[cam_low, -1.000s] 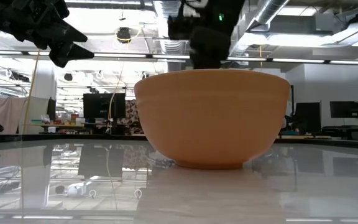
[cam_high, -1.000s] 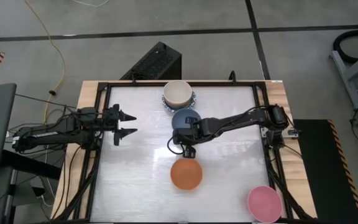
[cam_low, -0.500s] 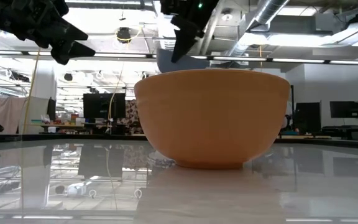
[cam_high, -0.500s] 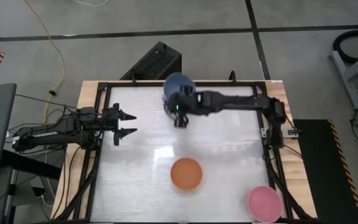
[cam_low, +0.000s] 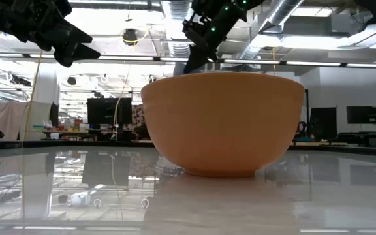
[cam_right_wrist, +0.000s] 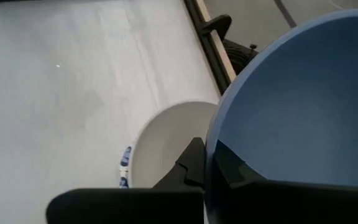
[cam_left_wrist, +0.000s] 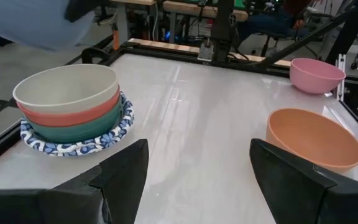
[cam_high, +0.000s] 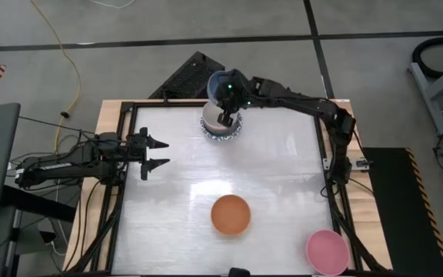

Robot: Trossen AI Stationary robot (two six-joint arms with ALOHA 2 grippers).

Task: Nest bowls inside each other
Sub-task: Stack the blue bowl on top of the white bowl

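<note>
Swung away from mid-bench within the last second and now out at the far edge of the bench: right end effector, pressed together on the rim of the blue bowl. Pinches that rim with one finger inside and one outside, so the bowl hangs tilted, its hollow turned toward the wrist camera rather than straight up. Directly beneath the end effector, the stack waiting to receive it: cream bowl on top, then red bowl, teal bowl and a blue-patterned plate at the base. Held clear above, not yet touching the cream bowl. Probably gripped at the rim so that the bowl can be levelled and dropped straight into the open cream one. Nothing between the blue bowl and the stack; only the tilt and the black frame rail just behind the stack call for care. Well away from this end effector, toward the near side: the orange bowl, alone in mid-bench, and farther off still the pink bowl at the near corner, both yet to be nested. Off to the side of the stack, left end effector, fingers spread and empty, parked above the bench edge and out of the path.
</note>
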